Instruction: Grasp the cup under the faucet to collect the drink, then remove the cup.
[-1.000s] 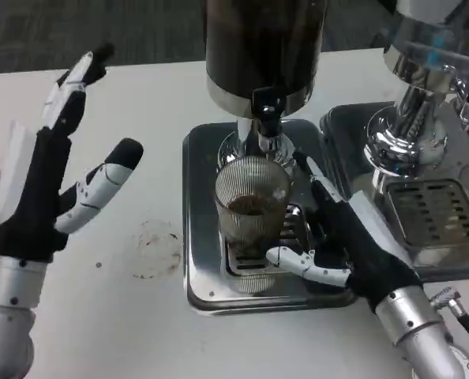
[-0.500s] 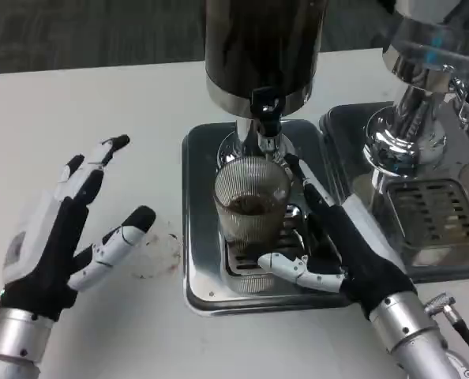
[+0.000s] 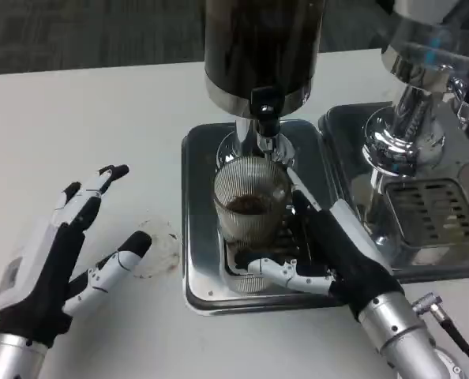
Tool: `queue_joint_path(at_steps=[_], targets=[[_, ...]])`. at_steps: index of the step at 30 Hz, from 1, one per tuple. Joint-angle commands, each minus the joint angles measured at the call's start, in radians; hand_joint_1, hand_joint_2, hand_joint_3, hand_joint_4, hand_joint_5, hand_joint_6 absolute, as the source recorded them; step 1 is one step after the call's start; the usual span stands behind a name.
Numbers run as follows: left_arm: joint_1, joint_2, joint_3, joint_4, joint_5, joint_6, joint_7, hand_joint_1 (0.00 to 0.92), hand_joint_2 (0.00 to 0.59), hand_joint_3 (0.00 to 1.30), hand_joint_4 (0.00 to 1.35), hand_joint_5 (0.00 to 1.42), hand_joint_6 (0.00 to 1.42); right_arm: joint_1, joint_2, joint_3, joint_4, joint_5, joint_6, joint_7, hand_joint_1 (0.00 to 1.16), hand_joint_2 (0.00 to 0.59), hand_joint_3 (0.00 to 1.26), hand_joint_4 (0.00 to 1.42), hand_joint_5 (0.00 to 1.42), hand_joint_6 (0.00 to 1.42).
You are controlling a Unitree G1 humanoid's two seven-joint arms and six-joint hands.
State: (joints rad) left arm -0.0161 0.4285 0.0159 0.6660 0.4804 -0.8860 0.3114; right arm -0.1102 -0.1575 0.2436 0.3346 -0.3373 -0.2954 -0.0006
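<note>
- Standing just to the inside of the right hand (image 3: 329, 253), the cup (image 3: 251, 199) is found on the grate of the drip tray (image 3: 196, 237), directly beneath the faucet (image 3: 264, 118) of the dark dispenser (image 3: 260, 47).
- The right hand is seen spread around the cup's right side and base: a finger (image 3: 275, 271) lies curled low in front of the cup and another reaches up along its far side. Whether the wall is actually being pressed cannot be told, so a firm hold is not claimed.
- The left hand (image 3: 57, 253) is held open over the table, fingers apart and holding nothing, well away from the cup, beside a faint ring-shaped mark (image 3: 157, 246).
- The cup is judged to be a clear, ribbed tumbler (glass or hard plastic cannot be told), stiff rather than soft, with dark liquid inside at a level that is hard to read.
- A modest weight is expected, and the ribs should offer some friction, though a wet wall may be slippery.
- A grip around the mid-wall, below the rim, is judged best; the cup should be kept upright so nothing is spilled, and drawn clear of the spout above it.
</note>
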Motion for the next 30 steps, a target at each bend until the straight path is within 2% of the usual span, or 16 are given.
queue_joint_path(at_steps=[1,7,18,26,30], targets=[[0.020,0.013,-0.006,-0.022,-0.010,0.011,0.000,0.000,0.170,0.16,0.00,0.11,0.00,-0.036,0.006,-0.006,0.055,0.024,-0.033,0.008,0.68,0.165,0.00,0.00,0.00,0.07],[0.039,0.010,-0.005,-0.043,-0.015,0.019,-0.001,0.000,0.170,0.16,0.00,0.12,0.00,-0.065,0.013,-0.004,0.113,0.039,-0.065,0.013,0.70,0.164,0.00,0.00,0.00,0.09],[0.062,0.013,0.004,-0.072,-0.024,0.033,0.002,0.000,0.180,0.17,0.01,0.12,0.00,-0.125,0.050,0.002,0.244,0.052,-0.144,0.000,0.74,0.153,0.00,0.00,0.00,0.17],[0.067,0.012,0.006,-0.081,-0.026,0.037,0.006,0.000,0.180,0.17,0.01,0.13,0.00,-0.156,0.063,-0.006,0.321,0.063,-0.181,-0.005,0.78,0.164,0.00,0.14,0.16,0.30],[0.070,0.011,0.007,-0.086,-0.027,0.038,0.006,0.000,0.180,0.17,0.01,0.13,0.00,-0.159,0.072,-0.005,0.335,0.055,-0.194,-0.023,0.83,0.169,0.15,0.28,0.25,0.37]])
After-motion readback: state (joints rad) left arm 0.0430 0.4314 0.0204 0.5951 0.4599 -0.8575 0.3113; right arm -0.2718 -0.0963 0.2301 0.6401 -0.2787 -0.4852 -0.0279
